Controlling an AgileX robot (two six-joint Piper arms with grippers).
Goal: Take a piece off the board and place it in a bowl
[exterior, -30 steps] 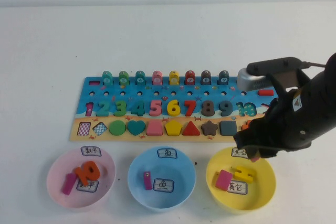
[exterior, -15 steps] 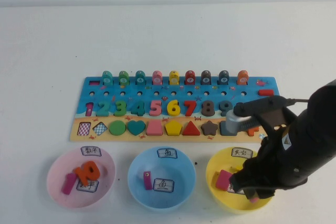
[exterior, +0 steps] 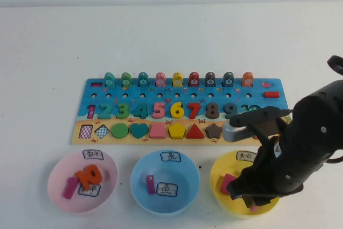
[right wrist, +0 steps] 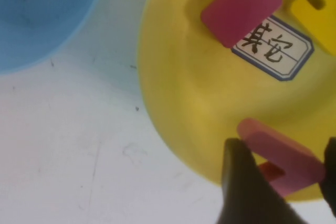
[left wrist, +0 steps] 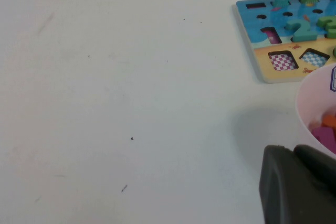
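My right gripper (exterior: 252, 201) hangs over the near rim of the yellow bowl (exterior: 218, 171), shut on the pinkish-red chevron piece (right wrist: 283, 153). Only a pink tip of the piece (exterior: 253, 207) shows under the arm in the high view. In the right wrist view the piece sits between the two dark fingers above the bowl's inner wall (right wrist: 184, 93). The bowl holds a pink rectangular block (right wrist: 241, 8) and a yellow piece (right wrist: 321, 3). The board (exterior: 177, 87) lies behind the bowls. My left gripper (left wrist: 294, 150) is out of the high view, low beside the pink bowl (left wrist: 311, 103), fingers together.
A pink bowl (exterior: 59, 186) with orange and magenta pieces and a light blue bowl (exterior: 185, 183) with one magenta piece stand in a row left of the yellow one. The right arm covers the board's near right corner. Bare white table lies to the left.
My right gripper has moved from the board's right end toward me and down over the yellow bowl, carrying the chevron. The left arm has not moved.
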